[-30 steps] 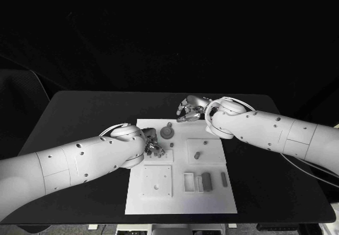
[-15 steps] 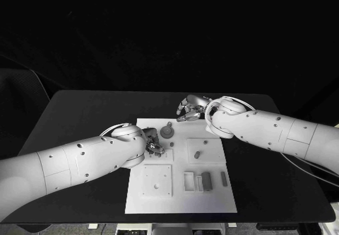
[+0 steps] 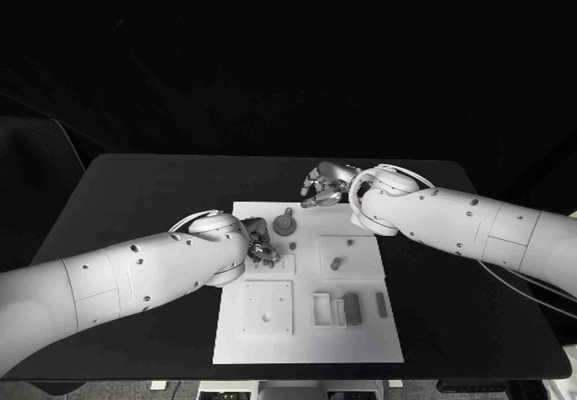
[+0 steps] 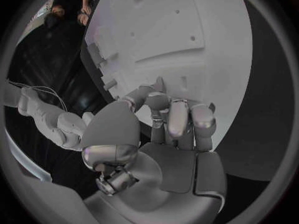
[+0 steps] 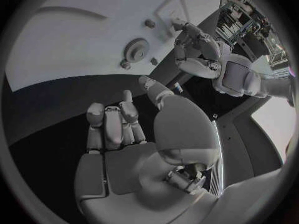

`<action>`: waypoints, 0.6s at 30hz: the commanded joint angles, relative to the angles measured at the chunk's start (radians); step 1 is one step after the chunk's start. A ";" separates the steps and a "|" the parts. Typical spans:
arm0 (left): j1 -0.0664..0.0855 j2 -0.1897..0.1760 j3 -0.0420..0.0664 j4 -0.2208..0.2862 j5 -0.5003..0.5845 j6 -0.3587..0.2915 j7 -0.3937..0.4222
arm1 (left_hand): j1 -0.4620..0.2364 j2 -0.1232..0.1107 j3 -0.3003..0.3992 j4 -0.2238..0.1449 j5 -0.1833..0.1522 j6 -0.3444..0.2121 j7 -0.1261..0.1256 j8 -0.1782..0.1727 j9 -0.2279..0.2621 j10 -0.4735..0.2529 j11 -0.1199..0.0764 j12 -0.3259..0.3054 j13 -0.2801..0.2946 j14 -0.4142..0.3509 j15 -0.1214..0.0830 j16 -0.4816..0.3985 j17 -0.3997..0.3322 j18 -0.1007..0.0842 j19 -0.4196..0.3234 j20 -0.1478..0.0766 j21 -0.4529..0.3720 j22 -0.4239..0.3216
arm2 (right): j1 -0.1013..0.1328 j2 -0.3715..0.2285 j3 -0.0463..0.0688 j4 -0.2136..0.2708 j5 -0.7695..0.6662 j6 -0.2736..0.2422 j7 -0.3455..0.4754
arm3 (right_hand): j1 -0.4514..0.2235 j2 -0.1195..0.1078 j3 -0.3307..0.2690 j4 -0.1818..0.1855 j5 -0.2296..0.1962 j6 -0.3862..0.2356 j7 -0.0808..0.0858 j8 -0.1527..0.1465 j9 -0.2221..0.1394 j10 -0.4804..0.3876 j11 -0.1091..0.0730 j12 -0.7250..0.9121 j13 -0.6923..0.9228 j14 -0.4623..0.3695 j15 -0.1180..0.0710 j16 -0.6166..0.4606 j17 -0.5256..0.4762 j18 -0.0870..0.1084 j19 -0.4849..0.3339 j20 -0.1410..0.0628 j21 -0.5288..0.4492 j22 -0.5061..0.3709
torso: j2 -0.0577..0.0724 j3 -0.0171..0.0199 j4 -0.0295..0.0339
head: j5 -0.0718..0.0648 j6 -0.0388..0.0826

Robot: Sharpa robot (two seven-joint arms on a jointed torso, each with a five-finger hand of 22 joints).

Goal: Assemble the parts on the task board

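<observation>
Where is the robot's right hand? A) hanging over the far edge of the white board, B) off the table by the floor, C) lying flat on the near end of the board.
A. In the head view the right hand sits at the far edge of the task board, above the round gear-like part, with nothing seen in its curled fingers.

Left robot hand above task board
</observation>
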 commanded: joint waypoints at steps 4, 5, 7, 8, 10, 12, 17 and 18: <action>0.000 -0.002 0.000 0.005 0.017 -0.002 0.014 | -0.010 -0.002 -0.008 -0.001 -0.008 -0.008 0.000 0.006 0.002 0.081 -0.004 0.005 0.002 0.063 -0.004 0.006 -0.001 0.029 0.000 0.002 0.075 0.002 | 0.000 0.000 0.000 0.001 -0.010 0.016 0.002 | -0.002 0.011 0.005 0.001 0.005 0.010 0.015 0.004 0.001 0.001 -0.004 -0.002 -0.001 0.000 -0.004 0.001 0.002 0.014 -0.008 0.000 -0.002 -0.001 | 0.000 0.0003 0.0000 | -0.001 0.000; 0.000 -0.002 0.000 0.006 0.019 -0.001 0.015 | -0.012 -0.003 -0.010 -0.001 -0.010 -0.009 0.000 0.007 0.002 0.080 -0.004 0.005 0.002 0.063 -0.004 0.007 -0.002 0.029 0.000 0.002 0.075 0.002 | 0.000 0.000 0.000 0.002 -0.010 0.016 0.002 | -0.002 0.011 0.005 0.001 0.005 0.010 0.015 0.004 0.001 0.001 -0.004 -0.002 -0.001 0.001 -0.004 0.001 0.003 0.014 -0.007 0.000 -0.002 -0.001 | 0.000 0.0003 -0.0001 | -0.001 0.000; 0.000 -0.003 0.000 0.007 0.026 0.000 0.016 | -0.014 -0.005 -0.012 -0.001 -0.012 -0.010 0.000 0.008 0.003 0.079 -0.004 0.006 0.002 0.062 -0.004 0.007 -0.002 0.029 -0.001 0.002 0.076 0.002 | 0.000 0.000 0.000 0.002 -0.010 0.017 0.003 | -0.002 0.011 0.005 0.001 0.005 0.010 0.015 0.004 0.001 0.001 -0.004 -0.002 -0.001 0.000 -0.004 0.001 0.002 0.014 -0.007 0.000 -0.002 -0.001 | 0.000 0.0003 -0.0001 | -0.001 0.000; 0.000 -0.003 0.001 0.009 0.029 0.001 0.017 | -0.016 -0.006 -0.014 -0.001 -0.014 -0.011 0.000 0.009 0.003 0.078 -0.004 0.006 0.002 0.062 -0.004 0.008 -0.002 0.029 -0.001 0.002 0.076 0.002 | 0.000 0.000 0.000 0.002 -0.010 0.017 0.003 | -0.002 0.011 0.005 0.001 0.005 0.010 0.015 0.004 0.001 0.001 -0.004 -0.002 -0.001 0.001 -0.004 0.001 0.003 0.014 -0.007 0.000 -0.002 -0.001 | 0.000 0.0002 0.0000 | -0.001 0.000; 0.000 -0.004 0.001 0.012 0.032 0.004 0.018 | -0.018 -0.007 -0.017 -0.002 -0.017 -0.012 0.000 0.011 0.004 0.077 -0.004 0.007 0.002 0.061 -0.004 0.008 -0.003 0.030 -0.002 0.003 0.076 0.002 | 0.000 0.000 0.000 0.002 -0.010 0.017 0.002 | -0.002 0.012 0.005 0.001 0.005 0.010 0.015 0.004 0.001 0.001 -0.004 -0.002 -0.001 0.000 -0.004 0.001 0.002 0.014 -0.007 0.000 -0.002 -0.001 | 0.000 0.0003 0.0001 | -0.001 0.000; 0.000 -0.006 0.001 0.016 0.035 0.006 0.018 | -0.019 -0.008 -0.018 -0.002 -0.018 -0.013 0.000 0.011 0.004 0.077 -0.004 0.008 0.002 0.061 -0.004 0.009 -0.003 0.030 -0.002 0.003 0.076 0.002 | 0.000 0.000 0.000 0.002 -0.010 0.018 0.002 | -0.002 0.012 0.005 0.001 0.005 0.010 0.015 0.004 0.001 0.001 -0.004 -0.002 -0.001 0.000 -0.004 0.001 0.002 0.014 -0.007 0.000 -0.002 -0.001 | 0.000 0.0003 0.0002 | -0.001 0.000; -0.001 -0.012 0.001 0.029 0.051 0.014 0.017 | -0.020 -0.008 -0.019 -0.002 -0.018 -0.013 0.000 0.012 0.004 0.077 -0.004 0.008 0.002 0.061 -0.004 0.009 -0.003 0.030 -0.002 0.003 0.076 0.002 | 0.000 -0.001 0.000 0.002 -0.010 0.018 0.003 | -0.002 0.012 0.005 0.001 0.005 0.010 0.015 0.004 0.001 0.002 -0.004 -0.002 -0.001 0.003 -0.004 0.002 0.004 0.014 -0.007 0.000 -0.002 -0.001 | 0.000 -0.0001 -0.0002 | -0.001 -0.002; -0.001 -0.012 0.001 0.029 0.056 0.018 0.016 | -0.020 -0.008 -0.019 -0.002 -0.019 -0.013 0.000 0.012 0.004 0.077 -0.004 0.008 0.002 0.061 -0.004 0.009 -0.003 0.030 -0.002 0.003 0.076 0.002 | 0.000 -0.001 0.000 0.002 -0.010 0.019 0.003 | -0.002 0.012 0.005 0.001 0.005 0.010 0.015 0.004 0.001 0.002 -0.004 -0.002 -0.001 0.004 -0.004 0.002 0.005 0.014 -0.007 0.000 -0.002 -0.001 | 0.000 -0.0002 0.0000 | -0.001 -0.002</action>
